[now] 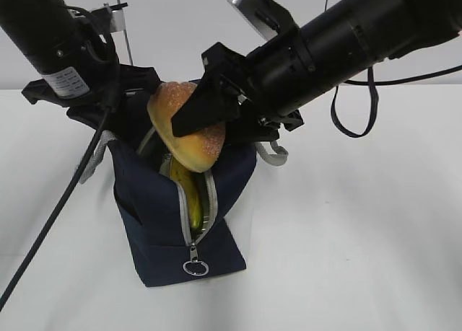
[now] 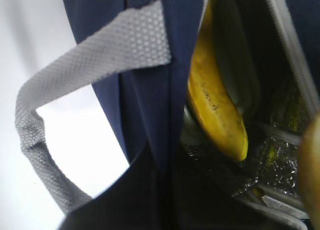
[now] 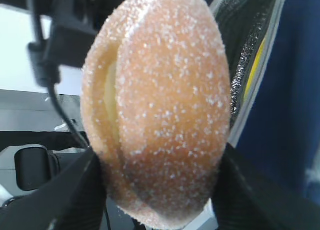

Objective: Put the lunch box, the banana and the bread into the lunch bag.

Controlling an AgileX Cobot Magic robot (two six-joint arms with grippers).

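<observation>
The right gripper (image 1: 206,129) has its fingers clamped on the bread (image 1: 186,125), holding it just above the unzipped mouth of the lunch bag (image 1: 155,223). The roll's long axis slants down toward the slot, so the opening lies right below it. The left gripper, closed, seems to be holding the bag's left edge, though I can't see what it pinches. The left wrist view shows the banana (image 2: 217,107) already lying against the silvery lining; the lunch box isn't visible.
</observation>
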